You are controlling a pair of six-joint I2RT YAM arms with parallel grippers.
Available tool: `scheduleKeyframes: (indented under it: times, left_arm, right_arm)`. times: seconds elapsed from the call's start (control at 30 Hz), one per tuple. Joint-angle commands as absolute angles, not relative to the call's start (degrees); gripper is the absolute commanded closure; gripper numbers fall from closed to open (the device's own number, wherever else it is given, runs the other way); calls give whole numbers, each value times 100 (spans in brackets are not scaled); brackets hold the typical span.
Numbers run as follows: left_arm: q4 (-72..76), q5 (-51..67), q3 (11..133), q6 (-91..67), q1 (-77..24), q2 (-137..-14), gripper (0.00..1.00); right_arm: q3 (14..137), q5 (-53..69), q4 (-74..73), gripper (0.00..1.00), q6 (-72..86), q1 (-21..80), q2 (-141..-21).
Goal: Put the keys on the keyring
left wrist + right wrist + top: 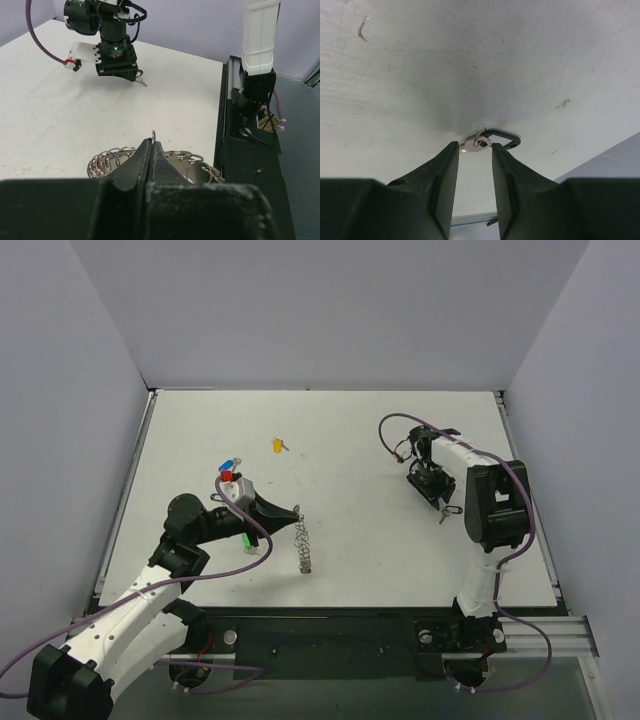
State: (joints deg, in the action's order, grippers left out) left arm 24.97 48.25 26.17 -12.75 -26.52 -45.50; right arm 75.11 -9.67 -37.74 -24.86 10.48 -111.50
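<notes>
The left gripper (151, 149) has its fingers pressed flat together, and a short hooked end of wire pokes up from between the tips. This is the end of the keyring (303, 546), so the gripper is clamped on it. From the left wrist most of the keyring is hidden behind the dark fingers, with only a few silver loops showing on either side. From above it shows as one lacy silver coil trailing from the fingertips down over the table (400, 570), towards the near edge. The right gripper (475, 148) is tipped down at the table with its fingers apart on either side of a black key (487, 141). It is hard to tell whether they touch it, and the key's dark loop runs past the right fingertip. Four keys can be counted. The black key lies far to the right, well apart from the keyring. A yellow key (279, 446) lies alone further back. A blue key (230, 463) sits just behind the left wrist, small and blurred. A green key (247, 539) is partly covered by the left arm.
</notes>
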Motion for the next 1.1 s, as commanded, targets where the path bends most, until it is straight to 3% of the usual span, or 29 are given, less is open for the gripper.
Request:
scheduleKeyframes:
  times: [0.0, 0.7, 1.07]
  left_arm:
    - [2646, 4887, 2918, -1230, -2619, -4544, 100]
    - [2646, 4904, 2927, -1239, -2619, -4562, 100]
    - [2646, 4904, 2927, -1239, -2619, -4570, 100]
  right_arm:
    - [7734, -1231, -4087, 73, -2400, 1090, -11268]
    - [7893, -1161, -4245, 75, -2303, 1081, -11364]
    - [7700, -835, -4131, 66, -2373, 1134, -10196]
